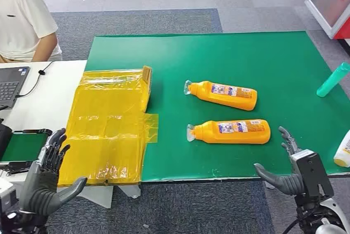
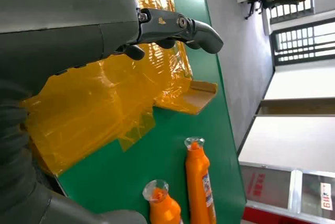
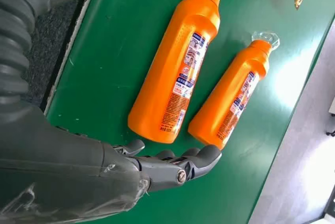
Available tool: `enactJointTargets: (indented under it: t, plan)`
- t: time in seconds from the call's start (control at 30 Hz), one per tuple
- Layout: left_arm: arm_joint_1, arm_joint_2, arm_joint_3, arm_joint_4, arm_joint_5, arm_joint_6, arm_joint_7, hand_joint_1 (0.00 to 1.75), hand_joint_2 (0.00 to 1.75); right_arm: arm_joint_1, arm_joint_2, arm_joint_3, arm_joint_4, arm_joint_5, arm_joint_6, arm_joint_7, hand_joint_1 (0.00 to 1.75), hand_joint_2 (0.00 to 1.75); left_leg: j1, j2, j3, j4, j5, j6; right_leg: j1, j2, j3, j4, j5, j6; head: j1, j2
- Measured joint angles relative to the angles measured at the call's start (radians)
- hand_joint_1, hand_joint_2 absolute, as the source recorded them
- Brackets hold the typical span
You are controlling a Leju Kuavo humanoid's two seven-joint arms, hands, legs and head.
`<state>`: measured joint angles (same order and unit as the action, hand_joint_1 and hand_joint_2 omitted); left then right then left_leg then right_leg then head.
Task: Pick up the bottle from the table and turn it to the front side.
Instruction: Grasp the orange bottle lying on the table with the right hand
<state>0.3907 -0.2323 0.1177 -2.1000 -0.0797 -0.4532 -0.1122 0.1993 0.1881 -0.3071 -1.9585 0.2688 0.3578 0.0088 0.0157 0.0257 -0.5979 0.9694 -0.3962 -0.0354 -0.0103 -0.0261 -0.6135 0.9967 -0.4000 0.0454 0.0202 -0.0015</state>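
Note:
Two orange bottles with clear caps lie on their sides on the green mat (image 1: 231, 53), caps pointing left. The nearer bottle (image 1: 229, 132) (image 3: 176, 67) (image 2: 163, 209) lies close to the mat's front edge; the farther bottle (image 1: 222, 94) (image 3: 231, 96) (image 2: 200, 178) lies behind it. My right hand (image 1: 289, 164) (image 3: 118, 166) hovers open just right of the nearer bottle's base, off the front edge, touching nothing. My left hand (image 1: 47, 171) (image 2: 118, 30) is open at the near left, beside the yellow plastic sheet (image 1: 107, 127), holding nothing.
A teal bottle (image 1: 332, 80) lies at the mat's right edge and a white bottle (image 1: 343, 152) at the near right. A person in a white shirt (image 1: 22, 18) sits at the far left by a laptop (image 1: 12, 83) on the white table (image 1: 49, 97).

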Motion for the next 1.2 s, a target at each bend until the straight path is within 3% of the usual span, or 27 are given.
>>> enactJointTargets:
  t: [0.67,0.97,1.2]
  plan:
    - [0.001,0.001,0.007,0.000,0.013,0.000,-0.002,0.00,1.75,-0.004,0.000,0.001,0.000,0.055,0.008,-0.003,0.00,1.75,0.000,0.000,0.000,0.000,0.000,0.000,0.000,0.000,0.001,0.000,0.000,0.000,0.000,0.000]
    - [0.010,0.005,0.118,0.008,0.059,-0.124,-0.026,0.00,1.75,-0.063,-0.002,0.102,0.059,0.307,-0.058,0.058,0.00,1.75,0.000,0.000,0.001,0.000,0.001,0.000,0.000,0.000,0.001,0.000,0.000,0.000,0.000,0.000]
    - [-0.003,0.005,0.134,0.028,0.024,-0.134,-0.020,0.00,1.75,-0.108,-0.039,0.217,0.148,0.611,-0.078,0.111,0.00,1.75,0.000,0.000,0.000,0.000,0.001,0.000,0.000,0.000,0.001,0.000,0.000,0.000,0.000,0.000]
